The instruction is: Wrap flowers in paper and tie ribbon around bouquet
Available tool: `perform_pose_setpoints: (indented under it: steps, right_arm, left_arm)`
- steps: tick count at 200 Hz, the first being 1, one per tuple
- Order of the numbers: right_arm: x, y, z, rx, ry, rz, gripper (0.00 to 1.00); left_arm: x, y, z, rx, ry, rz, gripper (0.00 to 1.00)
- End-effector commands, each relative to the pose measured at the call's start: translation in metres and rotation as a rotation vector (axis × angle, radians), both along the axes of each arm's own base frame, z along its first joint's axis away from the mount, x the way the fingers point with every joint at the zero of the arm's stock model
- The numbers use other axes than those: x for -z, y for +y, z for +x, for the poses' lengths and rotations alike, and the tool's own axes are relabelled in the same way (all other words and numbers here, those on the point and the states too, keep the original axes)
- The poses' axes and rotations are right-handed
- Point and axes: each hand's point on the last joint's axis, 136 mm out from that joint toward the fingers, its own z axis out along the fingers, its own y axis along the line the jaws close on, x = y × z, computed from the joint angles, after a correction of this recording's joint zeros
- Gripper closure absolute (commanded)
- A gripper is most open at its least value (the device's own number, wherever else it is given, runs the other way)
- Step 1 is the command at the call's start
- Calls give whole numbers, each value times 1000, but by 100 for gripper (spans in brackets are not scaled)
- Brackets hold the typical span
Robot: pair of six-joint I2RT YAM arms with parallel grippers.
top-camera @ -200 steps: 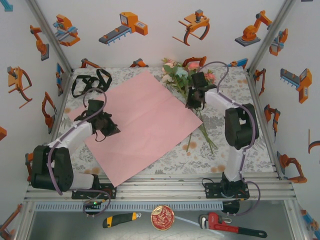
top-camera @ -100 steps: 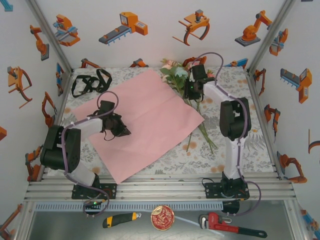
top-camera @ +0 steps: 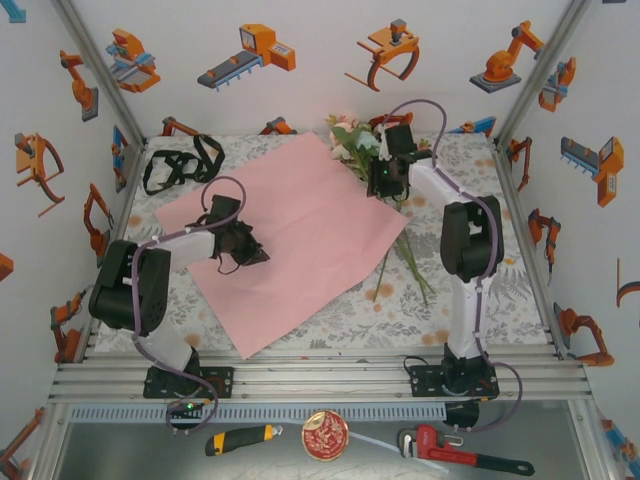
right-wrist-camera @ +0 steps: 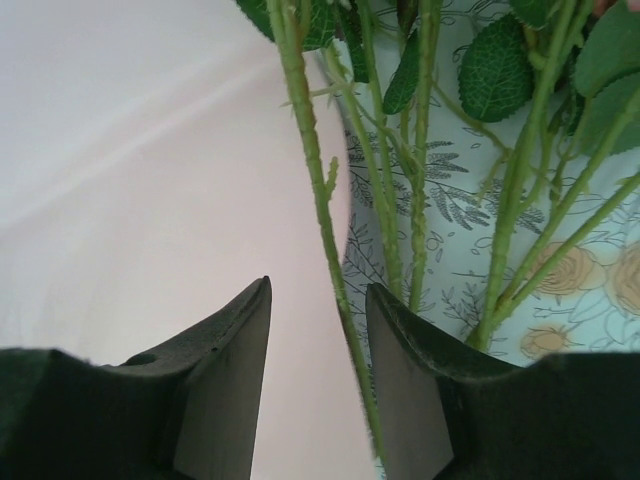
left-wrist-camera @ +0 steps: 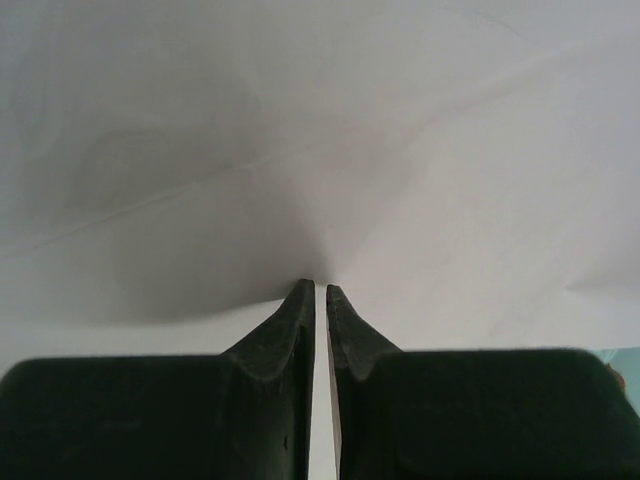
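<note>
Flowers [top-camera: 350, 145] lay at the far right corner of the paper [top-camera: 300, 225], which was pink side up, with their stems [top-camera: 405, 262] trailing onto the tablecloth [top-camera: 400, 320]. The right gripper [right-wrist-camera: 318, 286] stood with its jaws apart and one green stalk loose between them. The left gripper [left-wrist-camera: 320, 290] was slightly open just over the paper. Closing on several stalks together, not one, would likely carry the bunch cleanly onto the sheet.

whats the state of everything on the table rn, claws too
paper: spread open, pink side up
flowers: lying unwrapped at the paper's right edge
ribbon: loose heap, untied
left claw: slightly open just over the paper
right claw: open around one stem
</note>
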Motion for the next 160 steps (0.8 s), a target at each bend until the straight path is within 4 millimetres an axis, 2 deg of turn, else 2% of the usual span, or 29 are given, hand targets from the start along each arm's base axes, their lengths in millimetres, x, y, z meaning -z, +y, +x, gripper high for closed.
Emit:
perform_pose_setpoints:
  steps: [1, 32, 55, 86, 112, 137, 160]
  right_arm:
    - [-23, -7, 3, -21, -49, -36, 57]
    - [-14, 0, 15, -12, -59, 0, 57]
    - [-7, 2, 25, -6, -73, 7, 59]
    - [4, 5, 34, 2, -52, 12, 63]
    - [8, 5, 37, -3, -52, 1, 73]
    - [11, 6, 36, -31, -49, -14, 74]
    - [7, 0, 36, -38, -67, -57, 92]
  left_arm:
    - [-6, 19, -17, -33, 10, 57, 83]
    - [-34, 8, -13, 0, -56, -18, 75]
    - [-51, 17, -9, -3, -93, 18, 73]
    - [-38, 38, -17, -30, -26, 65, 73]
    - [-24, 34, -26, -21, -4, 35, 73]
    - [-14, 31, -34, -19, 19, 19, 73]
    - [-13, 29, -36, -27, 17, 0, 73]
